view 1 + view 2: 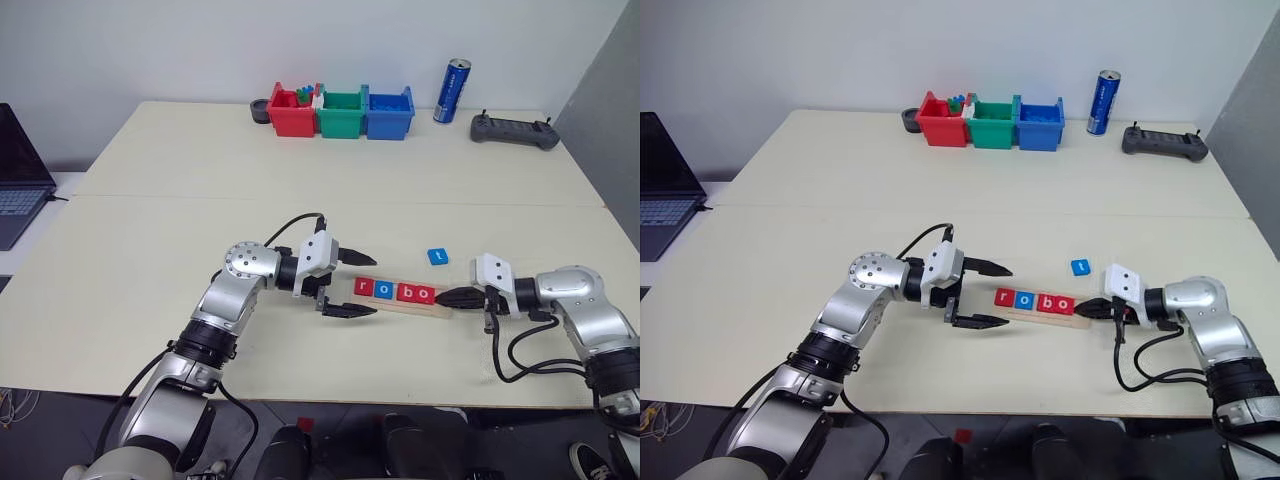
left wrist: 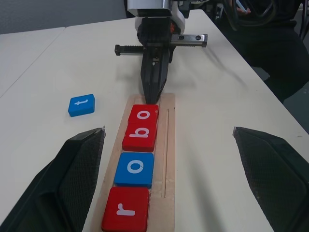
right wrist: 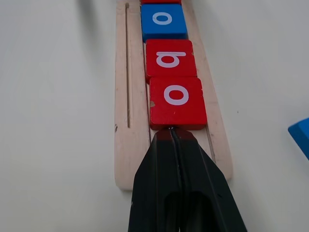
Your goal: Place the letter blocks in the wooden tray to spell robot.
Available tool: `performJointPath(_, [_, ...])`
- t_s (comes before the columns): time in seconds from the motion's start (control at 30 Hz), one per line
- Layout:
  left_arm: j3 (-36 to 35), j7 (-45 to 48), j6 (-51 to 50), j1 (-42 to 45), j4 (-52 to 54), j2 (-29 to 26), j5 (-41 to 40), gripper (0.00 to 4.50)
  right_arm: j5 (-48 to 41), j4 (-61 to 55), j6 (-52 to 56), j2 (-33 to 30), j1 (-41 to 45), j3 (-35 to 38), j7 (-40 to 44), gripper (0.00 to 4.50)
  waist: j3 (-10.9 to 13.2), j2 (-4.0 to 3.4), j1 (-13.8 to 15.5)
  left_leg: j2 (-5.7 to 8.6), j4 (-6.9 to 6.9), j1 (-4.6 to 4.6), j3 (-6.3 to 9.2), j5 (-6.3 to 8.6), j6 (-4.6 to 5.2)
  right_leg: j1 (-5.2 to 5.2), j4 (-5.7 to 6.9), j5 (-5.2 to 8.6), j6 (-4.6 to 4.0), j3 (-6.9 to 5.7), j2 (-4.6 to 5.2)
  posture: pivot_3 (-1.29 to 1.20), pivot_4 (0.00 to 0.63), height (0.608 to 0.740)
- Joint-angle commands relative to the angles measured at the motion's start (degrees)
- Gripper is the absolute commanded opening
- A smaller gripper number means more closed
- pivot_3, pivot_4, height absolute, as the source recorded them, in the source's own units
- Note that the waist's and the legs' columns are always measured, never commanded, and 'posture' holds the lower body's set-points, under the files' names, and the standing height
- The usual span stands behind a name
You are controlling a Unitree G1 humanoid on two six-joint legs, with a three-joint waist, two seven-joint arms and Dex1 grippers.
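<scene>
Already four of the letter blocks sit in the wooden tray, reading r, o, b and o from the robot's left to its right. The last red o lies slightly skewed, as the left wrist view shows, and the free end of the tray beyond it is the slot left for the final letter.

The right gripper has its fingers pressed together into one narrow wedge with nothing between them. The tip lies in the tray at the edge of that last o, apparently touching it. That posture reads as a nudge rather than a grasp: closed fingers make a firm point for squaring the block and sliding it and the b tight against the blue o, which would leave enough room at the end.

The left gripper hangs at the opposite end of the tray with its fingers spread wide and empty, one on each side of the strip near the r. Placed so, it looks ready to brace the light tray or stop the row from sliding while the other arm pushes.

The blue t block lies loose on the worktop, near the tray on its far side, just beyond the right-hand end. It is the only letter not yet seated, so the word is one tile short.
</scene>
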State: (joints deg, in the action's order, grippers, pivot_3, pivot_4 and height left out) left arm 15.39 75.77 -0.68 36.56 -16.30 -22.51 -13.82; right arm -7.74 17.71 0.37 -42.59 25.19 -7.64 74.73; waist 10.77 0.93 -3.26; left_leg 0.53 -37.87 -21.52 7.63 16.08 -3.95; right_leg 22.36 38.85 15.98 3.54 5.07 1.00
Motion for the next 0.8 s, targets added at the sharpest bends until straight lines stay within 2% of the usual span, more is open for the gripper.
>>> performJointPath(0.03, [-1.1, -0.1, 0.5, 0.5, 1.6, -0.3, -0.5, 4.50, -0.5, -0.8, 0.0, 0.2, 0.9, 0.4, -0.2, 0.03, 0.0, 0.00, 0.0, 0.00, 0.00, 0.00, 0.00, 0.00, 0.00, 0.00, 0.00, 0.00, 0.00, 0.00, 0.00, 0.00, 0.150, 0.740])
performJointPath(0.27, [-1.0, 0.0, 0.6, 0.7, 1.3, -0.2, -0.4, 4.50, -1.2, -1.4, 1.2, 0.7, 1.5, 0.8, -0.5, 0.03, 0.0, 0.00, 0.0, 0.00, 0.00, 0.00, 0.00, 0.00, 0.00, 0.00, 0.00, 0.00, 0.00, 0.00, 0.01, 0.00, 0.150, 0.740])
performJointPath(0.47, [-0.9, 0.1, 0.8, 0.9, 0.9, 0.0, -0.4, 4.50, -4.0, -3.0, 5.6, -2.4, 2.6, 2.8, 2.4, 0.03, 0.0, 0.00, 0.0, 0.01, -0.01, -0.01, 0.00, 0.00, 0.00, 0.00, 0.00, 0.00, 0.00, 0.00, 0.01, 0.00, 0.150, 0.740])
performJointPath(0.57, [-0.9, 0.1, 0.9, 0.9, 0.8, 0.1, -0.4, 4.50, -5.6, -3.9, 8.2, -3.5, 3.7, 3.9, 2.6, 0.58, 0.0, 0.00, 0.0, 0.00, 0.00, 0.00, 0.00, 0.00, 0.00, 0.00, 0.00, 0.00, 0.00, 0.00, 0.01, 0.00, 0.150, 0.740])
performJointPath(0.7, [-0.9, 0.0, 1.0, 0.9, 0.7, 0.4, -0.4, 4.50, -7.4, -4.5, 13.2, -1.4, 4.9, 6.7, -2.9, 1.98, 0.0, 0.00, 0.0, 0.00, 0.00, 0.00, 0.02, 0.00, 0.00, 0.00, 0.00, 0.00, 0.00, -0.02, 0.00, 0.00, 0.150, 0.740])
performJointPath(0.8, [-0.9, -0.1, 0.8, 0.7, 1.1, 0.3, -0.4, 4.50, -7.4, -7.1, 17.6, 1.9, 4.6, 9.3, -12.0, 3.04, 0.0, 0.00, 0.0, 0.00, 0.00, -0.01, 0.02, 0.00, 0.00, 0.00, 0.00, 0.00, 0.00, -0.01, 0.01, 0.00, 0.150, 0.740])
